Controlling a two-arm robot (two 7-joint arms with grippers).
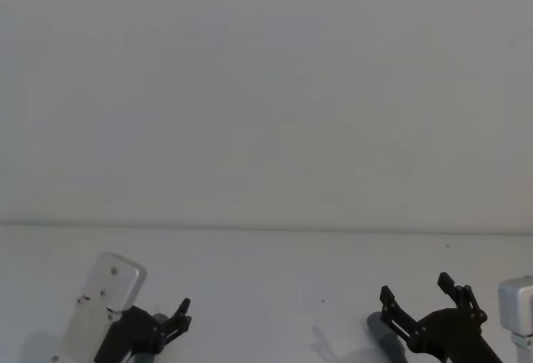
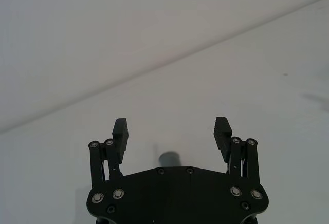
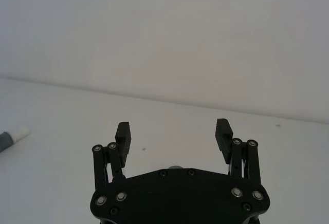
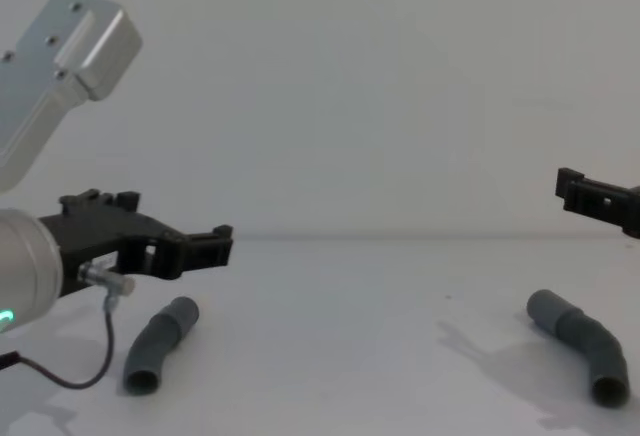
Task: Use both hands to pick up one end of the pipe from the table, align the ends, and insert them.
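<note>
On the white table [image 4: 350, 336] the dark grey pipe shows as two short bent stretches in the chest view, one at the left [image 4: 160, 346] and one at the right [image 4: 582, 344]. Whether they join out of frame I cannot tell. My left gripper [image 4: 220, 244] hangs open above the left stretch, and a dark cuff end [image 2: 168, 159] lies below its spread fingers [image 2: 172, 129]. My right gripper [image 3: 174, 131] is open too, hovering over the right stretch [image 1: 383, 334]. Off to one side in the right wrist view lies a cuff with a white tip [image 3: 13, 136]. Both grippers hold nothing.
A pale grey wall [image 1: 266, 88] rises behind the table's far edge. A thin black cable [image 4: 70, 376] loops down from the left wrist near the left stretch of pipe. Open table lies between the two stretches.
</note>
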